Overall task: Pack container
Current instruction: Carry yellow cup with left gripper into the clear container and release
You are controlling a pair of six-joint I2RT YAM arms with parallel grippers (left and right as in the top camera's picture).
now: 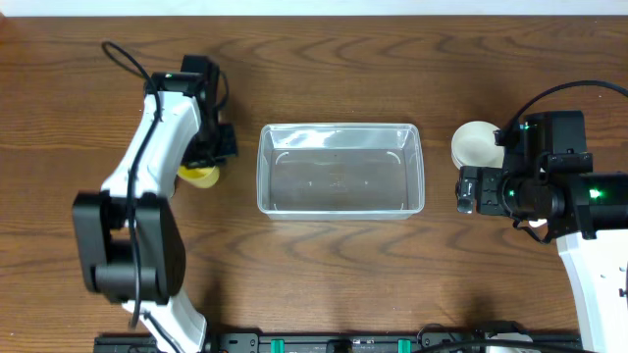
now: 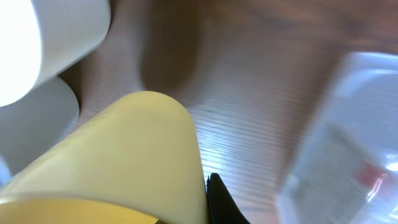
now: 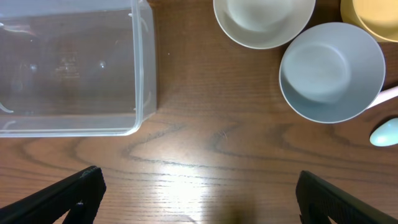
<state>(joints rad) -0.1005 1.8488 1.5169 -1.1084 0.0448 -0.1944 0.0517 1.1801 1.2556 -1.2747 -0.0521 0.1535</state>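
Container [image 1: 339, 169] lies off to the right of the left gripper [image 1: 206, 162], which is clamped shut on a yellow cup [image 2: 124, 162] right at its fingers, and ahead-left of the right gripper [image 3: 199, 196], spread wide and holding nothing, with two bowls [image 3: 264, 18] ahead-right.

Left hand [image 1: 202, 169] is pinched shut, right hand [image 1: 463, 189] spread wide.

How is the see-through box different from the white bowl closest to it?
The container is see-through; the white bowl is solid white. The container is rectangular with rounded corners; the bowl is round. The container is much bigger than the bowl. Both sit open side up on the table.
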